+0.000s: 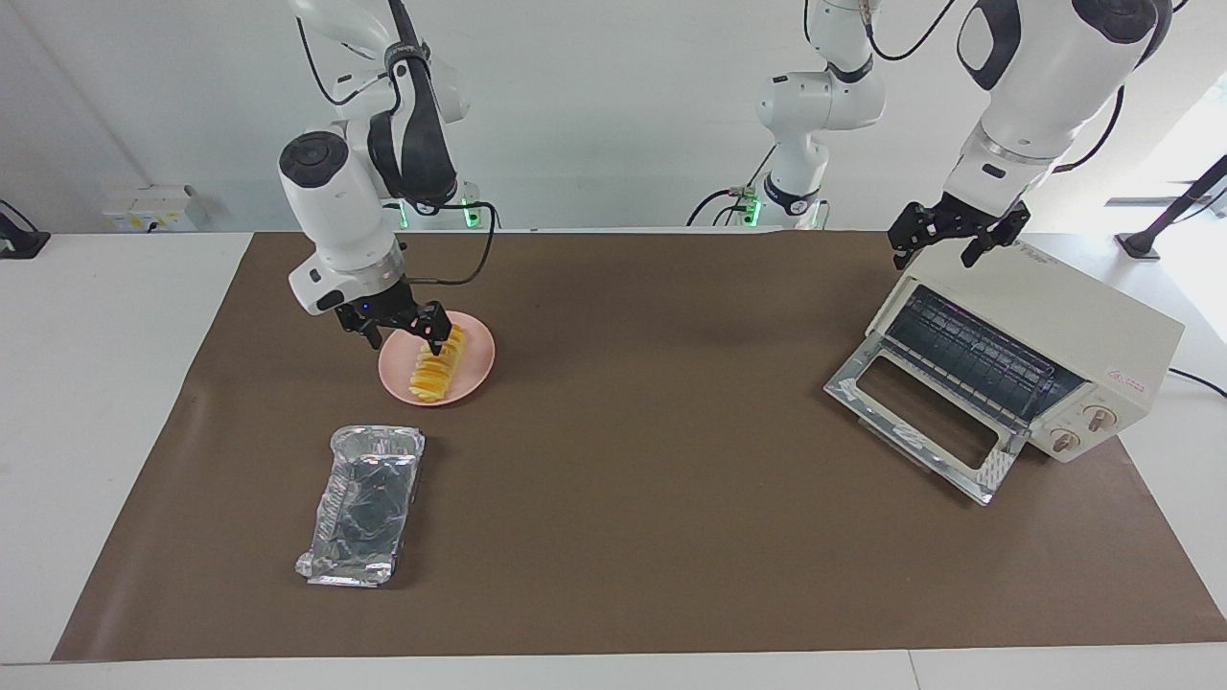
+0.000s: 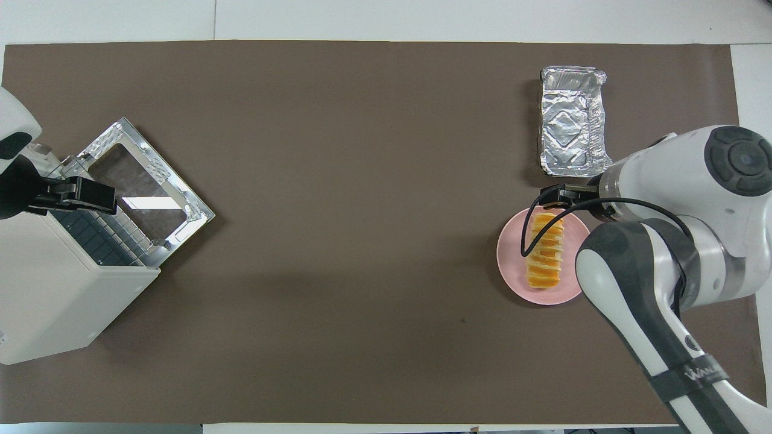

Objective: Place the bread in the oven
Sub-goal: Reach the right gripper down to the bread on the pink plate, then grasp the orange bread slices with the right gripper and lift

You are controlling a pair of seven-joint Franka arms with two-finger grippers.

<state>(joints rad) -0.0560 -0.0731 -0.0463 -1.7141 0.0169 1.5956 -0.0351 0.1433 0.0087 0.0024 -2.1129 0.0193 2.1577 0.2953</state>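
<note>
1. The right gripper [image 1: 403, 329] hangs low over the pink plate [image 1: 476, 369], its fingers spread wide at the end of the bread [image 1: 436, 365] nearest the robots; whether a fingertip touches the loaf cannot be told.
2. The bread, a ridged yellow-orange loaf, lies whole on the plate directly below that gripper, toward the right arm's end of the table [image 1: 652, 498].
3. A crinkled foil tray [image 1: 366, 503] sits on the table farther from the robots than the plate and the right gripper.
4. The left gripper [image 1: 957, 233] hovers over the top edge of the oven [image 1: 1083, 331], fingers spread wide and holding nothing.
5. The oven's glass door [image 1: 920, 422] lies dropped open below and forward of the left gripper, its wire rack showing.
</note>
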